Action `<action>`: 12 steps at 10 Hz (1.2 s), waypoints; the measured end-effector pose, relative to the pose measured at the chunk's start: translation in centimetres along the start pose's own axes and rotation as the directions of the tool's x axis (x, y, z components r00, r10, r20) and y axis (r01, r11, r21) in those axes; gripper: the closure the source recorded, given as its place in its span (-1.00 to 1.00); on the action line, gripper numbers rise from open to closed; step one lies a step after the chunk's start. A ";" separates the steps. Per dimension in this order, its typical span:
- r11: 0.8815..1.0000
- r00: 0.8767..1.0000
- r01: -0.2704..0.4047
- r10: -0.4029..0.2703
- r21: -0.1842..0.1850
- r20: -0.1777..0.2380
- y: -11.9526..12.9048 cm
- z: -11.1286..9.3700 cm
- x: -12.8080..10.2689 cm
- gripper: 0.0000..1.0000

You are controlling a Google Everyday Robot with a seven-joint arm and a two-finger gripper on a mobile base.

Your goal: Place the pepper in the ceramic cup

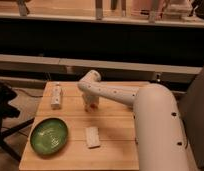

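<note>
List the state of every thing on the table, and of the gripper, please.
gripper: low at the middle of the wooden table, on the pepper.
pepper: on the table, partly hidden by the gripper.
white carton: far left, untouched.
green plate: right way up, near left.
pale flat block: lying flat, untouched.

The table (pixel 115 131) is pale honey wood with faint plank lines. At lower left is a glossy green plate (pixel 49 135). The carton (pixel 56 96) at centre left is white, and the flat block (pixel 92 137) is pale cream. The off-white gripper (pixel 89 104), just left of frame centre, shows beside the red-orange pepper (pixel 95 106).
</note>
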 end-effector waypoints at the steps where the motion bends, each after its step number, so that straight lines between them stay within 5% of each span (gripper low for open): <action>1: 1.000 1.000 -0.001 0.001 -0.002 0.002 0.1 0.0 -0.1 0.96; 4: 1.000 1.000 0.000 0.000 -0.006 0.001 0.5 -0.1 -0.3 1.00; 8: 1.000 1.000 0.014 -0.014 0.002 -0.022 0.0 -4.5 -0.9 1.00; 12: 1.000 1.000 0.011 -0.011 0.011 -0.019 1.1 -6.0 -1.1 1.00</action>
